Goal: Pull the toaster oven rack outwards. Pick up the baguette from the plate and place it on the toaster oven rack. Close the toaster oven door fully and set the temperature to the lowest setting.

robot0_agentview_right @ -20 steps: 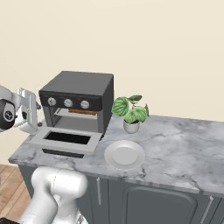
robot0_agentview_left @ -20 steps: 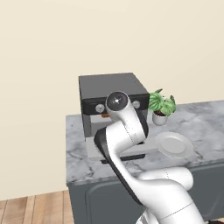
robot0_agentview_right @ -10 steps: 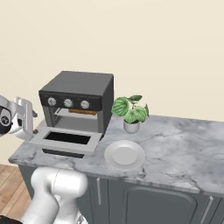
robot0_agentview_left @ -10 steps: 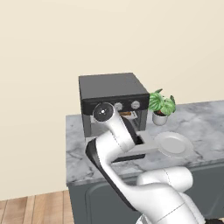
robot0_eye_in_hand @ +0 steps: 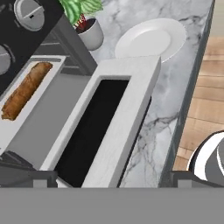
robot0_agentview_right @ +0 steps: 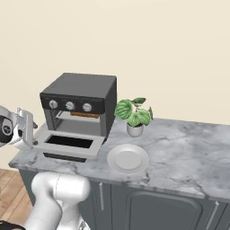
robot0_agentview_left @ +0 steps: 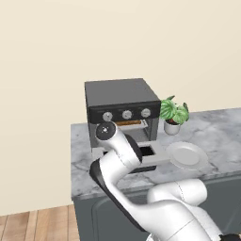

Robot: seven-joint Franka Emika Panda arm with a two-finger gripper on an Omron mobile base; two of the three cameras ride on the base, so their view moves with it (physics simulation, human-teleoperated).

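Observation:
The dark grey toaster oven (robot0_agentview_right: 81,92) stands on the counter with its door (robot0_agentview_right: 69,143) folded down flat. The baguette (robot0_eye_in_hand: 25,89) lies on the rack (robot0_eye_in_hand: 33,107) inside the cavity, below the knobs (robot0_agentview_right: 70,105). It also shows as an orange-brown strip in both base views (robot0_agentview_left: 129,123) (robot0_agentview_right: 85,115). The white plate (robot0_agentview_right: 128,158) sits bare to the right of the door. My gripper (robot0_agentview_right: 30,132) hangs just off the door's left end, open, with nothing between its fingers. In the hand view its fingertips (robot0_eye_in_hand: 33,179) straddle the near end of the door (robot0_eye_in_hand: 127,109).
A potted plant (robot0_agentview_right: 134,114) stands right of the oven, behind the plate. The counter's front edge (robot0_eye_in_hand: 183,109) runs close to the door, with wooden floor beyond it. My own arm (robot0_agentview_left: 115,160) covers the oven's lower left front in the left base view.
The arm has swung left and down, and the hand has sunk toward the left end of the open door. The gripper stays open. Oven, baguette and plate have not moved.

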